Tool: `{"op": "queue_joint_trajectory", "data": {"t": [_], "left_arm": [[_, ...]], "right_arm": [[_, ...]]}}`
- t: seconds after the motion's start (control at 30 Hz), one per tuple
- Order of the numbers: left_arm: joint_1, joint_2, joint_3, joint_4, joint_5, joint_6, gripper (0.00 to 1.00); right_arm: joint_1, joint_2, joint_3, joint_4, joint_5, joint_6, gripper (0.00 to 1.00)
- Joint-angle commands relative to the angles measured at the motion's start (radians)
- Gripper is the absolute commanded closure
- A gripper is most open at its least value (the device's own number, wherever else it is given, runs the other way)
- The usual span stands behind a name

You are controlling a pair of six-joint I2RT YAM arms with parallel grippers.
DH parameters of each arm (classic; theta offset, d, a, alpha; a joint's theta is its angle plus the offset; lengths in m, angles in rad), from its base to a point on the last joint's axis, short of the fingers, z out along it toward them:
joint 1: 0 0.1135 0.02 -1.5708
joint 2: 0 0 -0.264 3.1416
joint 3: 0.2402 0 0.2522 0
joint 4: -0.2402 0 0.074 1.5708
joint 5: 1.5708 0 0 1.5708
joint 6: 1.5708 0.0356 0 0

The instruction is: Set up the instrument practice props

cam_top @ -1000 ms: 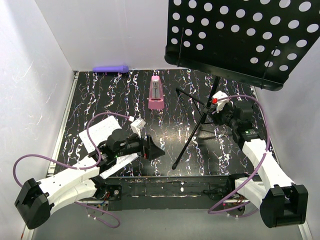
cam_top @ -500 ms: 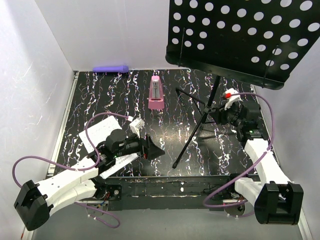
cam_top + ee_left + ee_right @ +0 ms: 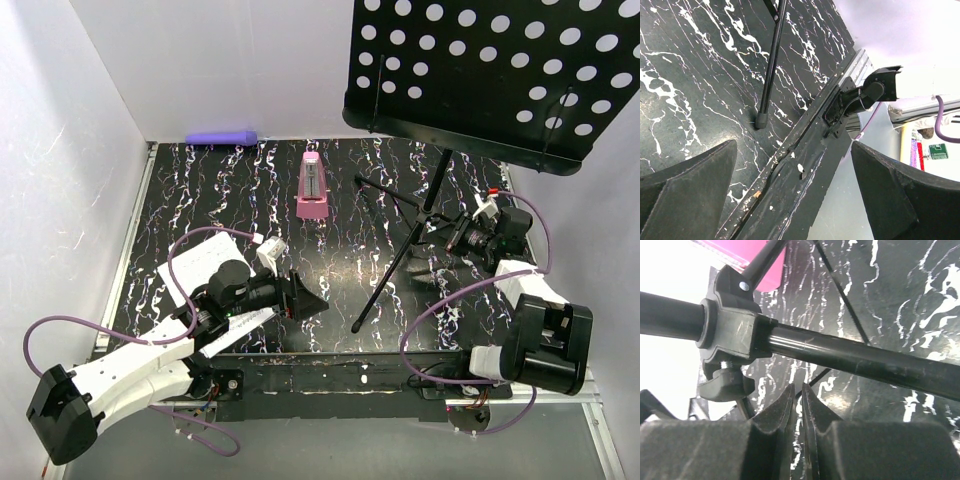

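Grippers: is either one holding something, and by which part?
Nothing is held. The left gripper stands wide open, empty; the right gripper is shut beside the music stand's pole, not around it.

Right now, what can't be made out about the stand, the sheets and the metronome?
- Sheet music, top view: largely under the left arm and its cable; page count unclear.
- Music stand, top view: desk cut off by the top and right edges.
- Metronome, top view: too small to read; right wrist view shows only a pink corner behind the stand's clamp.

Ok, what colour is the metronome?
The metronome is pink; top external view shows it best.
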Motion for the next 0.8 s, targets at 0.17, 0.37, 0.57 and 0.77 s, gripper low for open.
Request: {"op": "queue_joint_trajectory", "data": {"t": [0.17, 0.37, 0.57, 0.77], "left_arm": [[-0.002, -0.009, 0.01, -0.009, -0.011, 0.005, 0.02], [-0.002, 0.0, 0.016, -0.001, -0.007, 0.018, 0.02], [-0.002, 0.003, -0.006, 0.031, 0.007, 0.005, 0.02], [-0.002, -0.005, -0.012, 0.042, 0.01, -0.001, 0.02]], "right_arm": [[-0.016, -0.051, 0.119, -0.169, -0.188, -0.192, 0.75], [-0.017, -0.178, 0.247, -0.654, -0.119, -0.632, 0.56], [-0.01, -0.356, 0.183, -0.537, 0.042, -0.728, 0.32], [0.038, -0.305, 0.212, -0.449, 0.173, -0.639, 0.28]]}}
